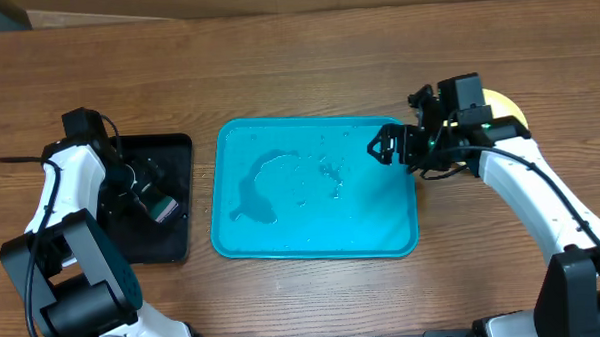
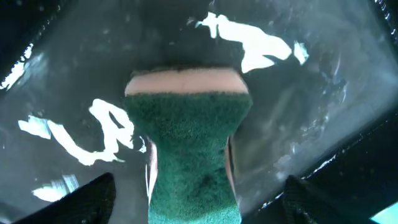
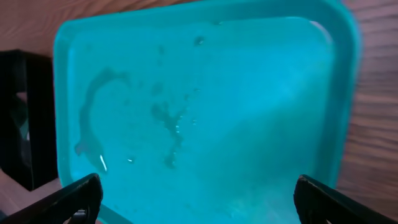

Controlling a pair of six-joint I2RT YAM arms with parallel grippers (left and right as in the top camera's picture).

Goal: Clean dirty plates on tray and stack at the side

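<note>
- Directly ahead of the right gripper point(image 1: 377, 147), the tray point(image 1: 372, 216) carries no plates. Its floor shows only a thin water film and a curved puddle point(image 1: 266, 185) toward the far side from this gripper.
- The right gripper hangs over the near edge of the tray. In the right wrist view its fingers stand wide apart with nothing between them.
- Behind the right gripper, off the tray, part of a pale yellow-green plate point(image 1: 506, 105) rests on the table point(image 1: 306, 58). The right arm covers most of it.
- No white or light blue plate shows in any view. They may lie beneath the yellow-green one, but the pictures do not confirm this.
- Under the left gripper point(image 1: 153, 201), well apart from the turquoise tray's contents, lies the black tray point(image 1: 168, 243), wet and glossy.
- Between the left fingers sits the sponge point(image 2: 189, 143), green scouring face toward the wrist camera, far end against the black tray.
- The visible finger parts stand clear of the sponge's sides, yet the sponge is waisted as if pinched. The left gripper is not clamping it.
- Judged status: removal of plates from the tray is complete, and stacking at the side appears complete or nearly so.
- Judged remainder: confirm the stack count.
</note>
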